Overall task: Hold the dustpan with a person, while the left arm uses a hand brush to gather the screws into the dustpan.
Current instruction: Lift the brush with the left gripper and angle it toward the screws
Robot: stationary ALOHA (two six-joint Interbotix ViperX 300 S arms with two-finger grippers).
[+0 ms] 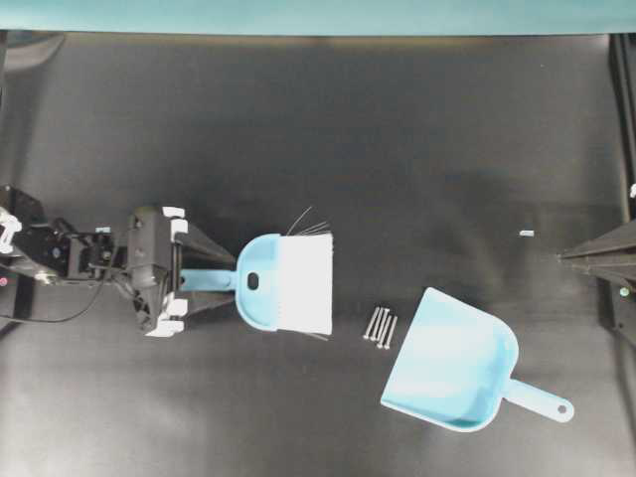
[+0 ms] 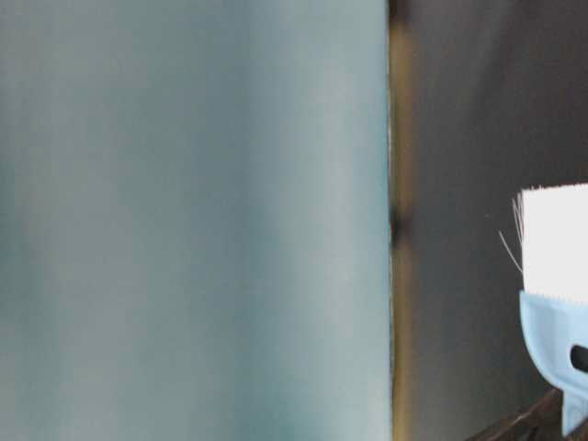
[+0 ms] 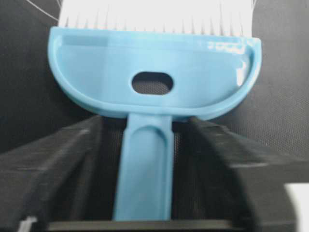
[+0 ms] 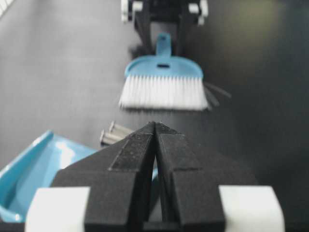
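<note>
Your left claw (image 1: 214, 279) sits at centre left of the overhead view, its fingers apart on either side of the hand brush (image 1: 286, 283) handle. Right of the bristles, the screws (image 1: 381, 327) lie side by side on the black worktop (image 1: 397, 149), just beside the dustpan (image 1: 452, 360) mouth at lower right. Your right claw (image 1: 562, 256) is at the right edge. Table-level, the brush shows at right. Left wrist: the fingers (image 3: 58, 164) flank the handle with gaps showing. Right wrist: that claw is pressed together, empty.
</note>
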